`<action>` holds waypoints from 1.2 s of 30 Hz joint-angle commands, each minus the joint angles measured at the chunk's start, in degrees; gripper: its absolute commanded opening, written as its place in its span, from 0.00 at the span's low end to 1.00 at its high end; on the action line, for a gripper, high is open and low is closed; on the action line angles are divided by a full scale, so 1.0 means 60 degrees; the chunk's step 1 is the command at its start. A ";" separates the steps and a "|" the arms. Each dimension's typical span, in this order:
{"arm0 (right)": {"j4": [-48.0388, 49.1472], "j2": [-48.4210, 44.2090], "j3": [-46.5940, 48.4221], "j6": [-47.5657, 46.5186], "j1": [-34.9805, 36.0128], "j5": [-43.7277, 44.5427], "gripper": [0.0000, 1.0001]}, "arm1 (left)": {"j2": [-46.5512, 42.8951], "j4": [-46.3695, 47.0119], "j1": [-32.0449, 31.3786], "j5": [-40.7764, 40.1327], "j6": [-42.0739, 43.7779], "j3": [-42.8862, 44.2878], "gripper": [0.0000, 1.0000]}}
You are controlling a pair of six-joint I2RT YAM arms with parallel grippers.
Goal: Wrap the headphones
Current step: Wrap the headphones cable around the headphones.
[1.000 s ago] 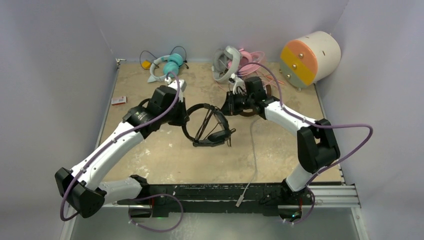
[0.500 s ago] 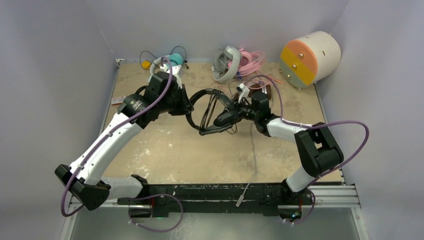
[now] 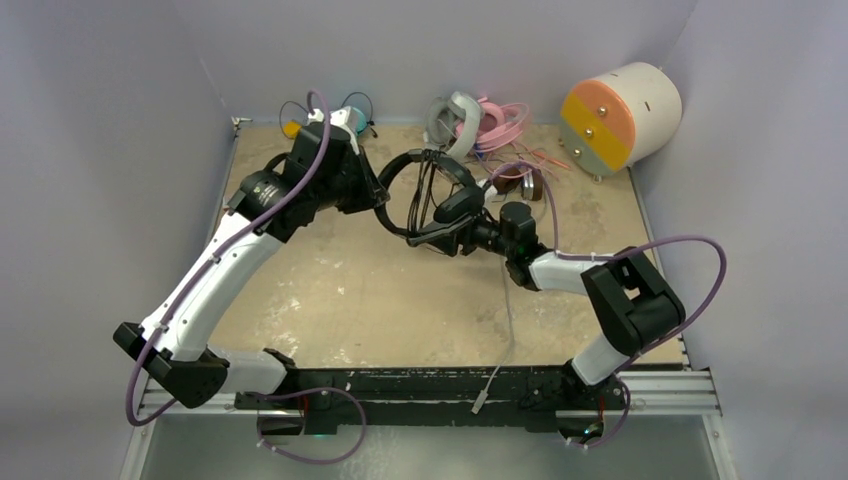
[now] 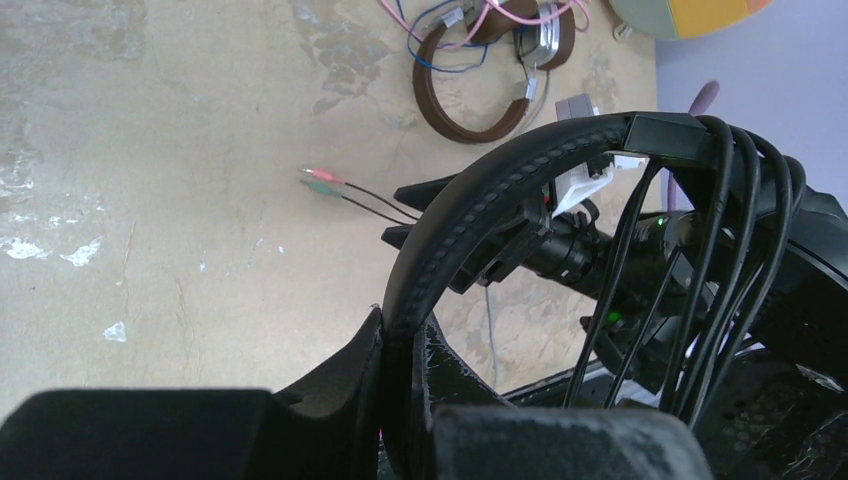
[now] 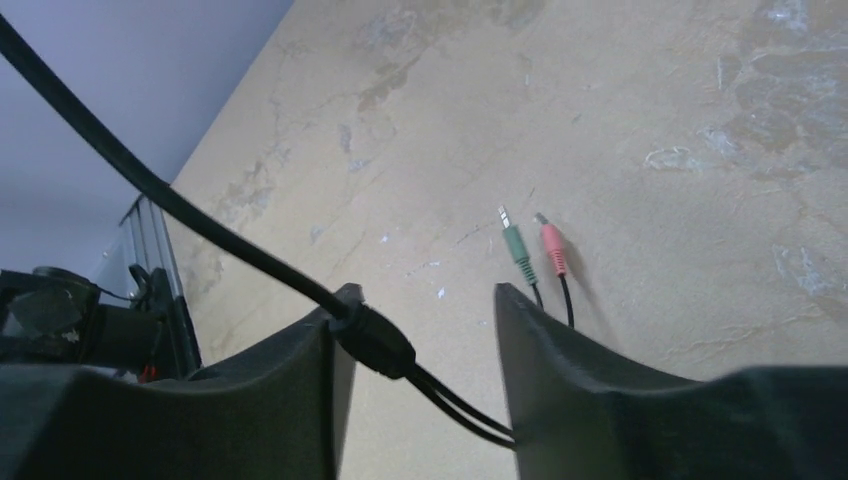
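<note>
The black headphones (image 3: 428,190) are held off the table, with their thin cable looped several times across the headband (image 4: 480,205). My left gripper (image 3: 378,206) is shut on the headband, shown pinched between its jaws in the left wrist view (image 4: 405,345). My right gripper (image 3: 447,236) is just right of and below the earcup, with jaws open (image 5: 420,325). The cable's Y-splitter (image 5: 375,340) lies between them against the left finger. The green and pink jack plugs (image 5: 532,248) lie on the table beyond.
Brown-and-silver headphones (image 3: 522,184) lie just behind the right arm. Grey-white (image 3: 452,122) and pink (image 3: 500,118) pairs sit at the back, and a teal-and-white pair (image 3: 350,118) behind the left arm. The cream cylinder (image 3: 620,112) is far right. A grey cable (image 3: 506,330) trails to the front rail.
The left arm carried the black headphones up and toward the back. The right gripper stayed close to the black pair and opened.
</note>
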 commanded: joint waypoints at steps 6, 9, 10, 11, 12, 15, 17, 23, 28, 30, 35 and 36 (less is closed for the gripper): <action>0.1379 0.0476 -0.0157 0.0179 0.0446 0.0486 0.47 | 0.0162 -0.0280 0.0703 -0.0435 -0.1061 0.1244 0.00; 0.1397 0.0513 -0.0219 0.0111 0.0723 0.0661 0.43 | 0.0217 -0.0165 0.1125 -0.0081 -0.1168 0.1241 0.00; 0.1438 0.0529 -0.0235 0.0108 0.0822 0.0686 0.39 | 0.0259 -0.0112 0.1273 0.0053 -0.1205 0.1240 0.00; 0.1489 0.0560 -0.0254 0.0124 0.0927 0.0697 0.36 | 0.0303 -0.0059 0.1369 0.0132 -0.1256 0.1240 0.00; 0.1536 0.0586 -0.0265 0.0166 0.1049 0.0709 0.35 | 0.0347 -0.0009 0.1450 0.0164 -0.1308 0.1240 0.00; 0.1709 0.0639 -0.0385 0.0231 0.1451 0.0843 0.39 | 0.0531 0.0103 0.1653 0.0154 -0.1504 0.1240 0.00; 0.1777 0.0618 -0.0442 0.0239 0.1718 0.0885 0.28 | 0.0666 0.0179 0.1765 0.0154 -0.1621 0.1253 0.00; 0.1323 0.0095 -0.0507 0.0210 0.2703 0.1052 0.00 | 0.1092 0.0237 0.1946 -0.0847 -0.2629 0.1076 0.00; 0.0544 -0.0577 -0.0627 0.0166 0.3733 0.1793 0.00 | 0.1152 0.0644 0.2072 -0.0825 -0.3085 0.0681 0.00; 0.0377 -0.0871 -0.0761 0.0170 0.3797 0.1994 0.00 | 0.1141 0.0695 0.2073 -0.0789 -0.3067 0.0675 0.00; -0.0072 -0.1440 -0.0766 0.0026 0.3847 0.1882 0.00 | 0.1013 0.0536 0.2073 -0.1315 -0.2985 0.0738 0.00; -0.0212 -0.1554 -0.0736 -0.0001 0.3895 0.1820 0.00 | 0.0977 0.0534 0.2073 -0.1442 -0.2978 0.0729 0.00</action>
